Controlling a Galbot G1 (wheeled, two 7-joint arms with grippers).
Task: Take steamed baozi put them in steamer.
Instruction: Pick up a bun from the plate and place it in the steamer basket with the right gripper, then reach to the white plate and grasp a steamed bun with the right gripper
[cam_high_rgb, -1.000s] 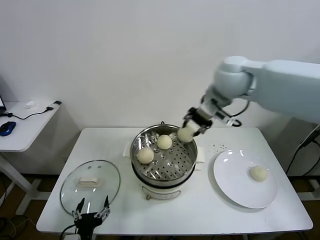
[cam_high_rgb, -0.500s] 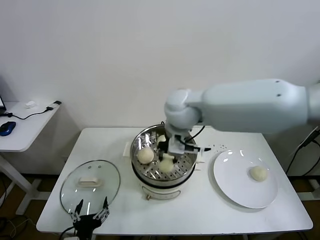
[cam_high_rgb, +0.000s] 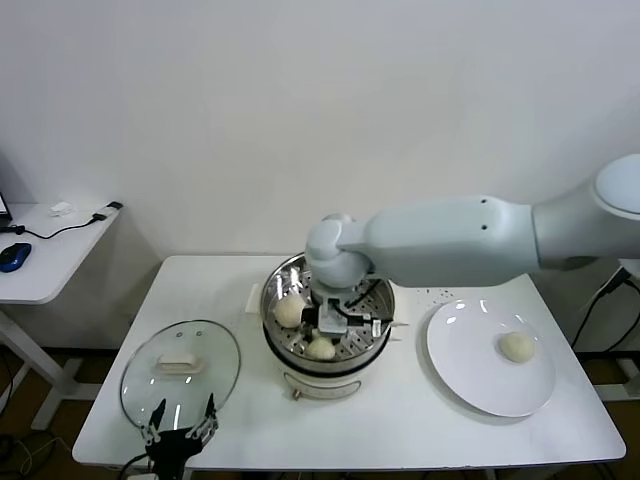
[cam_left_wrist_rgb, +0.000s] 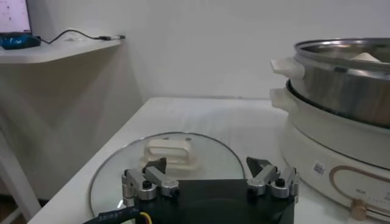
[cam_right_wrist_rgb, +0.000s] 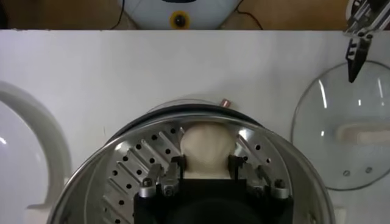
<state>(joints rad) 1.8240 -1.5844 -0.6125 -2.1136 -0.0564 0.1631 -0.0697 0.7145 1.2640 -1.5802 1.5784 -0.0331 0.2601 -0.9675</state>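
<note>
Worktop (cam_high_rgb: 420, 420): white, filling the lower half of the head view. Steamer (cam_high_rgb: 375, 345): steel pot with perforated tray on a white base, centre of frame. Right gripper (cam_high_rgb: 322, 335): lowered inside the steamer, its fingers (cam_right_wrist_rgb: 175, 172) pinching a bun (cam_right_wrist_rgb: 207, 146) from both sides, near the steamer's front rim. The bun looks to sit at or just above the tray; contact cannot be told. Second bun (cam_high_rgb: 289, 310): on the tray, left of the gripper, partly hidden by the arm. A third bun in the pot is not visible; the arm covers the back of the tray. Fourth bun (cam_high_rgb: 517, 346): alone on the plate (cam_high_rgb: 470, 375), right of frame, well apart from the steamer. Lid (cam_high_rgb: 181, 365): glass, white knob, flat on the worktop at lower left. Left gripper (cam_left_wrist_rgb: 210, 176): parked at the bottom left edge of the head view, just beside the lid, fingers spread, holding nothing. Step in hand, as judged: placing a bun in the steamer. Next move calls for spreading the fingers so the bun settles on the tray clear of its neighbour, lifting straight up past the rim, then crossing to the plate for the last bun. Risk: the bun may cling to a finger or roll on the tray.
</note>
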